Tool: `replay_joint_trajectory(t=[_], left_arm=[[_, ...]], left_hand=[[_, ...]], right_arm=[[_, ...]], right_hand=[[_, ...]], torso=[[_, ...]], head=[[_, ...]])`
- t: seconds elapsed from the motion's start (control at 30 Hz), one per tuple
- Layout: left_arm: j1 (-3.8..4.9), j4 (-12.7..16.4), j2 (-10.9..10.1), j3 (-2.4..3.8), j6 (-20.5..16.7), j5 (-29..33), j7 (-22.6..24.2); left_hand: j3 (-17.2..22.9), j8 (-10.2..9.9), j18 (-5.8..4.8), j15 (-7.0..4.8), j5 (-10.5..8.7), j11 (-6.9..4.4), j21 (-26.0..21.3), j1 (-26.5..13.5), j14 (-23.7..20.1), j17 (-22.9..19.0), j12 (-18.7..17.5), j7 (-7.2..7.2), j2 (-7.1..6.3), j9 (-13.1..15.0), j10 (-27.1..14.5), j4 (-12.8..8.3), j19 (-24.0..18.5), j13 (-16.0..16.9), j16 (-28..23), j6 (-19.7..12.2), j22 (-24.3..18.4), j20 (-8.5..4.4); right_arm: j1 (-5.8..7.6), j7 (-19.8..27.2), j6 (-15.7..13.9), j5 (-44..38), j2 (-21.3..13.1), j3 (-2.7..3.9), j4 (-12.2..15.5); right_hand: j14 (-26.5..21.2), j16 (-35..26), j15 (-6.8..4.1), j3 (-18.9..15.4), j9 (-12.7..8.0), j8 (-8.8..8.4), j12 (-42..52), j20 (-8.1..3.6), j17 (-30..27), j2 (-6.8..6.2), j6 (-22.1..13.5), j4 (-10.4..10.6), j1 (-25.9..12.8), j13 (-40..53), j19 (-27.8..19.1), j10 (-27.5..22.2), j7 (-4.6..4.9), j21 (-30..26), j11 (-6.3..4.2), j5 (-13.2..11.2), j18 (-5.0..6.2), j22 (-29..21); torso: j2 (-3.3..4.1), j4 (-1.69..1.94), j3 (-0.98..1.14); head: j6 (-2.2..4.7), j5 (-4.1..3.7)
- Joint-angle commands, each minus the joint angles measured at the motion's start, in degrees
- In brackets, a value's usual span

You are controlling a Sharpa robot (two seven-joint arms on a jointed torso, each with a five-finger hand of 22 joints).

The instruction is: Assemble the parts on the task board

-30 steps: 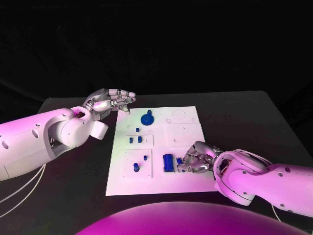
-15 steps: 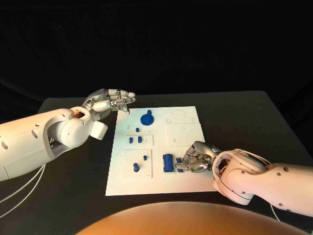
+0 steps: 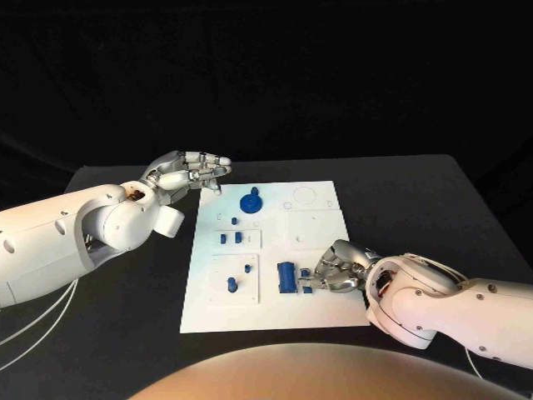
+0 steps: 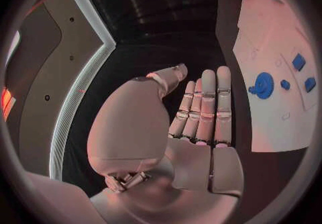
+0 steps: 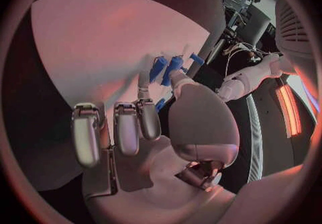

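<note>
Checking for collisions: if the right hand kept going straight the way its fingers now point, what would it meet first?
Probably a small blue part on the task board: the right hand points at it, fingertips close beside it. Whether they already touch cannot be told.

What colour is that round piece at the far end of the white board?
Blue; the round piece shows best in the head view.

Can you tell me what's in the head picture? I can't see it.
The robot's right hand reaches down to small blue parts near the front of the white task board. Its left hand hovers by the board's far corner, holding nothing.
</note>
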Motion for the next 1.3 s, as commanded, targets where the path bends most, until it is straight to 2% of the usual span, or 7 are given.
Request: replay_joint_trajectory(t=[0.03,0.13,0.43,0.63,0.83,1.3], left_arm=[[0.03,0.07,-0.01,0.04,0.80,-0.16,0.25],[0.03,0.02,-0.06,0.04,0.79,-0.17,0.24],[0.02,-0.19,-0.10,0.03,0.80,-0.19,0.21],[0.02,-0.28,-0.10,0.03,0.81,-0.29,0.16],[0.02,-0.27,-0.09,0.03,0.82,-0.37,0.15],[0.02,-0.11,-0.14,0.03,0.77,-0.42,0.21]], left_hand=[[0.16,0.37,0.80,0.00,0.09,0.05,-0.21,-0.13,-0.26,-0.05,0.19,0.93,0.26,-0.10,-0.30,0.26,0.37,-0.05,0.04,-0.33,-0.08,0.15],[0.16,0.37,0.80,0.00,0.09,0.05,-0.21,-0.13,-0.26,-0.05,0.19,0.93,0.26,-0.10,-0.30,0.26,0.37,-0.05,0.04,-0.33,-0.08,0.15],[0.16,0.37,0.80,0.00,0.09,0.05,-0.21,-0.13,-0.26,-0.05,0.19,0.93,0.26,-0.10,-0.30,0.26,0.37,-0.05,0.04,-0.33,-0.08,0.15],[0.19,0.39,0.80,0.00,0.10,0.05,-0.22,-0.10,-0.28,-0.07,0.23,0.93,0.27,-0.10,-0.32,0.25,0.37,-0.06,0.04,-0.32,-0.07,0.15],[0.19,0.39,0.80,0.00,0.10,0.05,-0.22,-0.10,-0.28,-0.07,0.23,0.93,0.27,-0.10,-0.32,0.25,0.37,-0.06,0.04,-0.32,-0.07,0.15],[0.19,0.39,0.80,0.00,0.10,0.05,-0.22,-0.10,-0.28,-0.07,0.23,0.93,0.27,-0.10,-0.32,0.25,0.37,-0.06,0.04,-0.32,-0.07,0.15]], right_arm=[[-0.02,1.51,1.68,-0.79,-0.74,-0.01,0.39],[-0.02,2.28,2.27,-0.48,-1.47,-0.01,0.78],[-0.03,3.09,2.77,-0.20,-2.70,-0.01,1.78],[-0.03,3.08,3.19,-0.17,-2.92,-0.01,1.74],[-0.03,2.76,4.06,-0.22,-2.81,-0.01,1.13],[-0.02,1.55,3.40,-1.75,-0.87,0.00,-0.98]], right_hand=[[4.67,0.22,-0.25,-1.04,-0.01,0.10,-0.13,-0.37,8.19,-0.15,-0.41,-0.27,2.22,10.26,5.09,3.77,-0.07,-0.13,-0.36,0.04,-0.29,14.37],[4.65,0.17,-0.23,-2.13,-0.12,0.07,-0.17,-0.35,8.11,-0.13,-0.51,-0.46,4.55,10.26,5.07,3.75,-0.04,-0.16,-0.34,0.10,-0.28,14.36],[4.67,0.19,-0.19,-5.35,-0.31,0.12,-0.12,-0.30,8.17,0.34,-0.40,0.41,4.96,10.31,5.10,3.77,0.00,-0.09,-0.30,0.15,-0.30,14.38],[4.67,0.19,-0.19,-5.35,-0.31,0.12,-0.12,-0.30,8.17,0.34,-0.40,0.41,4.96,10.31,5.10,3.77,0.00,-0.09,-0.30,0.15,-0.30,14.38],[4.68,0.21,-0.20,-6.18,-0.42,0.10,-0.14,-0.30,8.23,1.01,-0.45,0.16,6.17,10.32,5.14,3.77,-0.03,0.00,-0.32,0.22,-0.32,14.41],[4.69,0.22,-0.21,-6.20,-0.61,0.04,-0.04,-0.31,8.25,2.04,-0.46,0.07,8.11,10.38,5.16,3.79,-0.03,0.06,-0.33,0.23,-0.33,14.43]], torso=[[-0.02,-0.03,0.05],[0.01,-0.06,0.05],[0.02,-0.02,0.09],[0.01,0.02,0.02],[0.01,0.09,-0.07],[0.02,0.11,0.02]], head=[[0.01,0.19],[0.01,0.22],[0.01,0.17],[0.01,0.13],[0.01,0.01],[0.01,0.29]])
